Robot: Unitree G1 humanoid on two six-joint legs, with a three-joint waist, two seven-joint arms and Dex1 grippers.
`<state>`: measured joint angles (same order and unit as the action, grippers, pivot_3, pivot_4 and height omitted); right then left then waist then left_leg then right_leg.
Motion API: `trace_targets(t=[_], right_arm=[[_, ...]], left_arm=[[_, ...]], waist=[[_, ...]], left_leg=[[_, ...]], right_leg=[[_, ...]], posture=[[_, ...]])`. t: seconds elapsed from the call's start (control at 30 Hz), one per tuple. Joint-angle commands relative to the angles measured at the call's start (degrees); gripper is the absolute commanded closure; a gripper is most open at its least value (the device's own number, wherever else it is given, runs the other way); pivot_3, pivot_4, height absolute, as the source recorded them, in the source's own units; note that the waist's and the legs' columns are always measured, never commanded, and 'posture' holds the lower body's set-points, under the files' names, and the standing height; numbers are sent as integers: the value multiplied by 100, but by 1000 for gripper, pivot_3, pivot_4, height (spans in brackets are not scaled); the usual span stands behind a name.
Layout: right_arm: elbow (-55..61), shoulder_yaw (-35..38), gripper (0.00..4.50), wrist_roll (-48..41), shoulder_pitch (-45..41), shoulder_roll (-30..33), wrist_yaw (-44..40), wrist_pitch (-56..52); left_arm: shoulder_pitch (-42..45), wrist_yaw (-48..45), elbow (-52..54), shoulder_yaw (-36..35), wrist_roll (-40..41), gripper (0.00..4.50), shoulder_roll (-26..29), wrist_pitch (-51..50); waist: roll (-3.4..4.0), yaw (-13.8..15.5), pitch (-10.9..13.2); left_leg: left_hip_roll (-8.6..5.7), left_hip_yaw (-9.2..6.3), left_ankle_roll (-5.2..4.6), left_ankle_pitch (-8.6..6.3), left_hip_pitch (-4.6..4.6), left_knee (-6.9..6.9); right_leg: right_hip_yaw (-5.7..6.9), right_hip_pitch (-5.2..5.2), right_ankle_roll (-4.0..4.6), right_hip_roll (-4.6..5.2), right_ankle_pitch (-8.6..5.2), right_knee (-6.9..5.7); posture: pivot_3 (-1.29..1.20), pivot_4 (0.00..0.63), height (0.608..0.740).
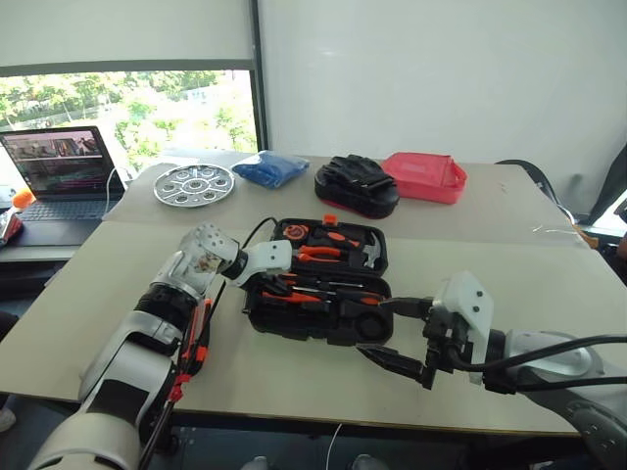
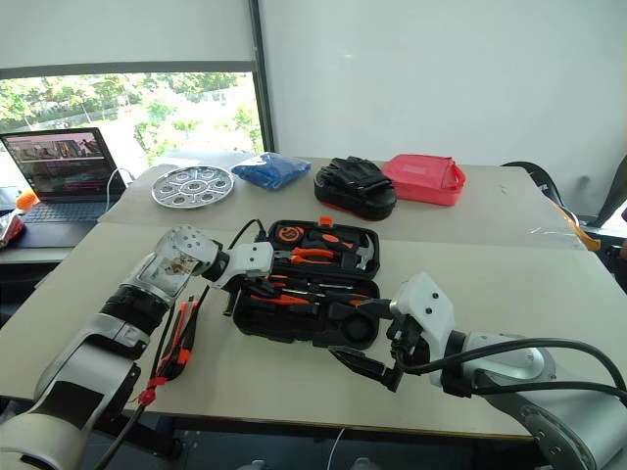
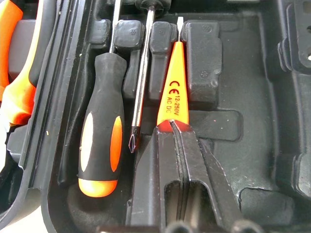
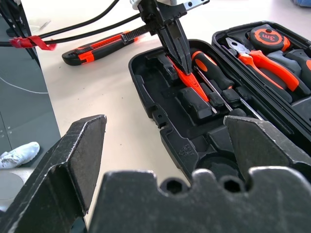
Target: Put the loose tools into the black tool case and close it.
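Note:
The black tool case (image 1: 263, 315) lies open in the middle of the table, and its lid half holds pliers and a tape measure. In the near half lie a black-and-orange screwdriver (image 3: 99, 145), a thin screwdriver (image 3: 141, 97) and the slim orange tester pen (image 3: 171, 99). My left gripper (image 3: 174, 125) is shut, its tips resting on the pen's rear end inside the case (image 4: 187, 68). A utility knife (image 4: 97, 46) lies on the table left of the case, beside my left arm. My right gripper (image 1: 397, 335) hovers open and empty at the case's near right corner.
At the back of the table are a round silver tray (image 1: 194, 184), a blue bag (image 1: 269, 168), a black bundle (image 1: 356, 184) and a red pouch (image 1: 424, 176). A laptop (image 1: 64, 171) sits on the far left desk. Black cables (image 4: 92, 24) trail past the knife.

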<state>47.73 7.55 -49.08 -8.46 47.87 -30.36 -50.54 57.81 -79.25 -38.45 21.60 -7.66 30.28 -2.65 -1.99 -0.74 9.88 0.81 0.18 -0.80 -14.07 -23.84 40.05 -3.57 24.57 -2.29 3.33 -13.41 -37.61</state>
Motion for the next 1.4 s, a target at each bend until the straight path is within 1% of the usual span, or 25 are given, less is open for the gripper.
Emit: trace_targets(t=[0.03,0.13,0.23,0.3,0.33,0.37,0.4,0.43,0.5,0.53,0.63,0.67,0.7,0.77,0.83,0.9,0.97,1.07,1.13,1.27,1.37,1.4], right_arm=[[103,140,0,-128,-51,32,-2,29],[97,131,0,-140,-69,45,19,31],[23,163,0,-132,-199,145,-84,57],[-63,207,0,-143,-317,228,-180,70],[-123,216,0,-141,-400,275,-243,80],[-180,223,0,-139,-468,318,-304,92],[-244,213,0,-125,-551,362,-378,113],[-304,211,0,-111,-614,402,-457,134],[-461,152,0,-60,-806,462,-669,211],[-529,123,0,-39,-884,479,-756,244],[-774,-72,0,94,-1185,462,-1028,374],[-864,-163,0,150,-1297,439,-1120,421],[-926,-213,0,191,-1360,426,-1194,458],[-1123,-438,0,336,-1571,369,-1433,601],[-1273,-577,0,444,-1714,319,-1579,688],[-1380,-658,0,519,-1811,270,-1696,747],[-1441,-713,0,560,-1866,236,-1803,789],[-1472,-736,0,580,-1880,202,-1913,798],[-1479,-733,0,520,-1888,170,-1972,745],[-1409,-691,0,393,-1868,134,-2015,635],[-1297,-725,0,510,-1801,93,-1926,708],[-1273,-733,0,530,-1781,69,-1882,711]], left_arm=[[29,-12,20,-29,-33,4477,30,-3],[-10,-150,282,-260,221,4477,140,-355],[-38,-195,739,-731,653,4477,410,-1156],[-185,-209,1212,-1002,923,3973,634,-1764],[-321,-197,1541,-1150,1056,3864,800,-2124],[-476,-193,1879,-1284,1181,3396,962,-2431],[-709,-170,2278,-1452,1296,3092,1179,-2759],[-937,-121,2652,-1604,1402,2695,1369,-3056],[-1683,78,3482,-2123,1617,2175,1823,-3670],[-1990,197,3794,-2332,1704,1726,1983,-3914],[-3003,519,4601,-3077,1966,763,2366,-4560],[-3396,601,4841,-3377,2034,284,2476,-4725],[-3655,680,5019,-3569,2105,11,2547,-4842],[-4780,678,5394,-4510,2122,11,2669,-5033],[-5603,630,5596,-5198,2176,11,2718,-5031],[-6246,633,5631,-5707,2186,11,2732,-4927],[-6785,679,5581,-6049,2114,11,2741,-4795],[-7160,714,5660,-6271,2267,11,2750,-4833],[-7112,798,5863,-6288,2511,11,2775,-5147],[-6792,957,6329,-6126,3130,11,3035,-6184],[-5928,1629,6579,-5419,3395,11,3353,-7492],[-5476,1947,6534,-5129,3377,11,3327,-7887]], waist=[[0,-2,0],[0,-4,0],[0,-35,0],[0,-67,0],[0,-76,0],[0,-77,0],[1,-86,0],[1,-101,0],[1,-132,0],[2,-162,0],[0,-169,1],[0,-163,1],[0,-151,2],[-1,-147,2],[0,-155,2],[-1,-150,2],[-1,-122,2],[-1,-41,2],[-1,-3,2],[-4,7,0],[-3,-4,1],[-3,-5,1]], left_leg=[[0,0,0,0,9,-3],[1,0,-1,-1,13,-5],[3,-1,-1,-1,11,-7],[4,-4,-1,-1,10,-8],[6,-8,-1,-1,11,-10],[5,-14,-1,-1,13,-12],[6,-14,-1,-1,14,-13],[6,-15,-1,-1,16,-15],[7,-22,-2,-2,25,-23],[9,-25,-2,-2,26,-24],[13,-29,-5,-4,35,-28],[15,-31,-5,-4,35,-27],[16,-30,-4,-3,38,-27],[17,-29,-4,-3,45,-27],[19,-22,-4,-5,55,-35],[24,-20,-4,-5,55,-39],[26,-22,-3,-5,55,-40],[25,-23,-3,-5,59,-40],[26,-21,-3,-5,59,-41],[26,-23,-2,-5,57,-40],[25,-22,-2,-5,58,-43],[24,-22,-2,-5,58,-44]], right_leg=[[1,-12,0,0,0,4],[1,-17,-1,0,-1,6],[1,-12,-1,-2,-1,6],[1,-9,-1,-2,-1,5],[0,-8,-1,-3,-1,4],[1,-9,0,-3,-1,4],[1,-9,0,-3,-1,5],[-1,-9,0,-3,-1,5],[-8,-11,0,-1,-2,5],[-8,-11,0,-1,-2,6],[-14,-12,2,-1,-4,6],[-11,-12,2,-1,-4,6],[-11,-15,2,2,-4,6],[-11,-21,1,5,-5,9],[-15,-27,0,10,-6,16],[-15,-23,2,10,-7,20],[-11,-23,5,12,-7,20],[-8,-31,5,17,-7,29],[-8,-35,4,18,-7,45],[-6,-38,1,20,-5,48],[-7,-34,1,17,-4,45],[-7,-35,1,14,-4,44]], posture=[[0,150,740],[0,150,740],[0,150,740],[0,150,740],[0,150,740],[0,150,740],[0,150,740],[0,150,740],[0,150,740],[0,150,740],[0,150,740],[0,150,740],[0,150,740],[0,150,740],[0,150,740],[0,150,740],[0,150,740],[0,150,740],[0,150,740],[0,150,740],[0,150,740],[0,150,740]])
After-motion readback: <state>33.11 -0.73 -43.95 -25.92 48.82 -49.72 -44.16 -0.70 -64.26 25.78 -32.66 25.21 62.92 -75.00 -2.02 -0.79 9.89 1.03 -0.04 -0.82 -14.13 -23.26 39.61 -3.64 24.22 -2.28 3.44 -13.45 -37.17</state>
